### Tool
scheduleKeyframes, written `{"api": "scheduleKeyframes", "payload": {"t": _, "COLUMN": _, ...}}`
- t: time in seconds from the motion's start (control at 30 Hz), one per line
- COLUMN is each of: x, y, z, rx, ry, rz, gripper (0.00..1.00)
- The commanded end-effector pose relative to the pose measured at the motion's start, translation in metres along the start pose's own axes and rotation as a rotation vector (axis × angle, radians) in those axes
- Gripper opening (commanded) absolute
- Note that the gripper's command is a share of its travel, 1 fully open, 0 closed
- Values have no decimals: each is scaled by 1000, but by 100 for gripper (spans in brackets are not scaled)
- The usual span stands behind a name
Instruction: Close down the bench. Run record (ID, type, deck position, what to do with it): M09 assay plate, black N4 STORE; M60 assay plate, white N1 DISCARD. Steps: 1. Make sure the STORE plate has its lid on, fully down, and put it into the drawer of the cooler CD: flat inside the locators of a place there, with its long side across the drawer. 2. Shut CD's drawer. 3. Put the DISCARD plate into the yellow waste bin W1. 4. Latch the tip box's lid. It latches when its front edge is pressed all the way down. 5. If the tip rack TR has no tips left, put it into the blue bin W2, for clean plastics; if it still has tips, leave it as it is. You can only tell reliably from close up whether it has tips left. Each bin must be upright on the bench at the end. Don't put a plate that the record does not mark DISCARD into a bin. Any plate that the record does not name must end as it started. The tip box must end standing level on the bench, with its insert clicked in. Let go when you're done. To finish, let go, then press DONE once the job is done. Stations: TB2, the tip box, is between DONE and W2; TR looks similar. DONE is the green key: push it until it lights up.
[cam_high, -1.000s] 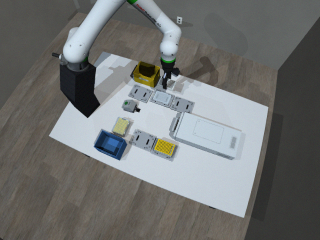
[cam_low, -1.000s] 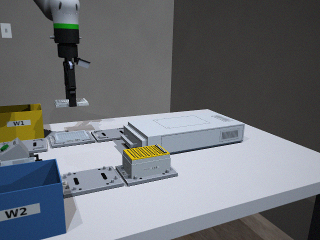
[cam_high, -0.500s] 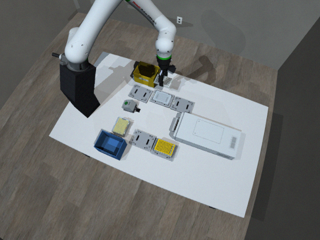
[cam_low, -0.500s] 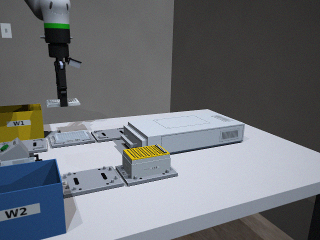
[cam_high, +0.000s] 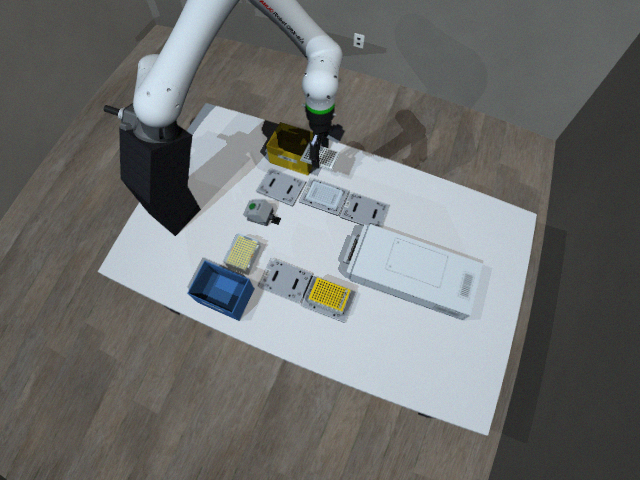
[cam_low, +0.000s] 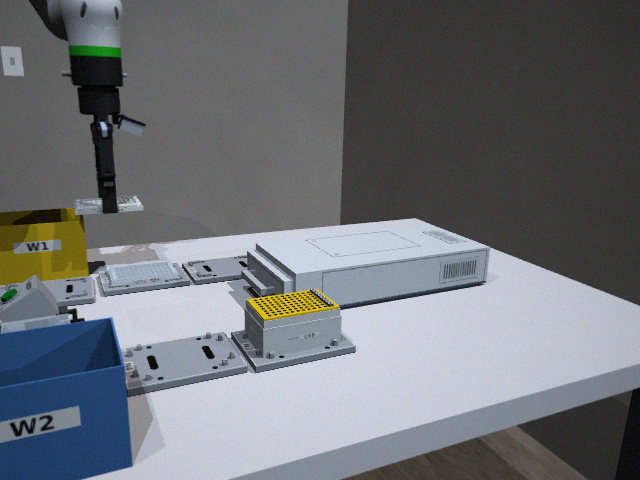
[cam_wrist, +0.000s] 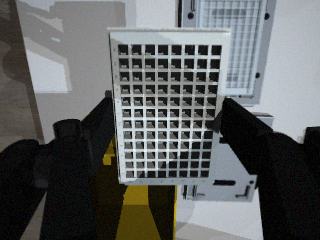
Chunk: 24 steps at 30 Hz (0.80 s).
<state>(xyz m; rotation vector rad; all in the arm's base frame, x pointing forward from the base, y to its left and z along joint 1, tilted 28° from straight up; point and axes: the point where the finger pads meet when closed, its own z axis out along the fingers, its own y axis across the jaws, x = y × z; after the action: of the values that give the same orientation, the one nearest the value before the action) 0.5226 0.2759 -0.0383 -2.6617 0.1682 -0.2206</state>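
Note:
My gripper (cam_high: 317, 150) is shut on the white assay plate (cam_high: 323, 156) across its short width and holds it level in the air. The plate hangs just above the right rim of the yellow bin W1 (cam_high: 287, 142), partly over the bin and partly over the bench. In the side view the plate (cam_low: 100, 204) sits between the fingers (cam_low: 109, 205), a little higher than W1's top edge (cam_low: 41, 242). In the wrist view the plate's open wells (cam_wrist: 167, 107) fill the middle, with yellow bin wall (cam_wrist: 142, 205) below its lower left part.
A pale lidded plate (cam_high: 324, 195) rests on the middle nest, between two empty nests (cam_high: 281, 187) (cam_high: 367, 208). The cooler CD (cam_high: 413, 268) stands to the right. The yellow tip rack (cam_high: 328, 294), tip box (cam_high: 241, 253), blue bin W2 (cam_high: 221, 289) and green DONE key (cam_high: 253, 207) are nearer the front.

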Motion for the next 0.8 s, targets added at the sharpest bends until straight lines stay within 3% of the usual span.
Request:
{"api": "scheduleKeyframes", "payload": {"t": 0.0, "x": -9, "y": -4, "z": -1, "rx": 0, "ry": 2, "rz": 0, "gripper": 10}}
{"api": "scheduleKeyframes", "payload": {"t": 0.77, "x": -56, "y": -22, "z": -1, "rx": 0, "ry": 2, "rz": 0, "gripper": 10}}
